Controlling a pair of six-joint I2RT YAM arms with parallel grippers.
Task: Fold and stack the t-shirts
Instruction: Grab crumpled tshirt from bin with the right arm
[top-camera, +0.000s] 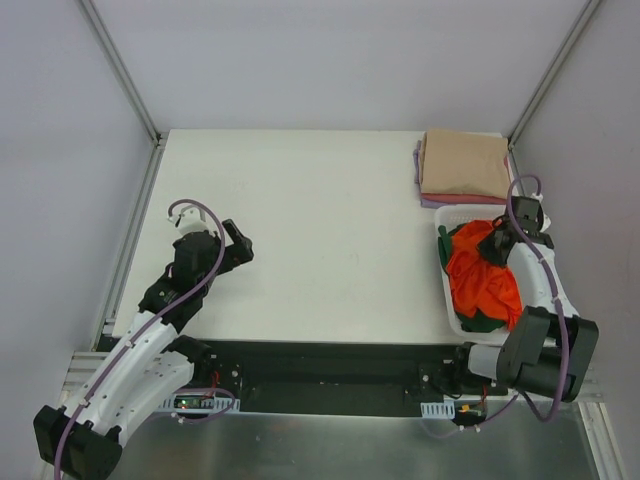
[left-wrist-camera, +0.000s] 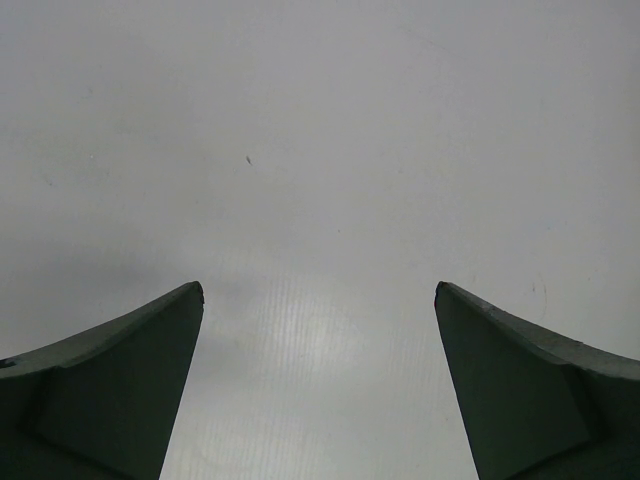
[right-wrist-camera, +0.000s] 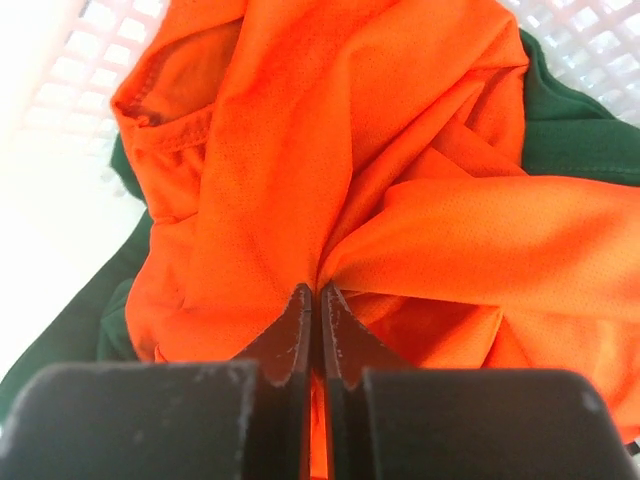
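The right hand (right-wrist-camera: 316, 292) was clenched on a fold of the orange t-shirt (right-wrist-camera: 400, 150), bunched over the dark green t-shirt (right-wrist-camera: 575, 120) in the white basket (right-wrist-camera: 70, 90) at the worktop's (top-camera: 320, 220) right edge. The left hand (left-wrist-camera: 318, 292) hung released, near left. Judged step: picking up; next, lift it clear and carry it left.

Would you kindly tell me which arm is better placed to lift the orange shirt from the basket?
Right. The right gripper is shut on the orange t-shirt inside the basket, while the left gripper hangs open over bare table, well away.
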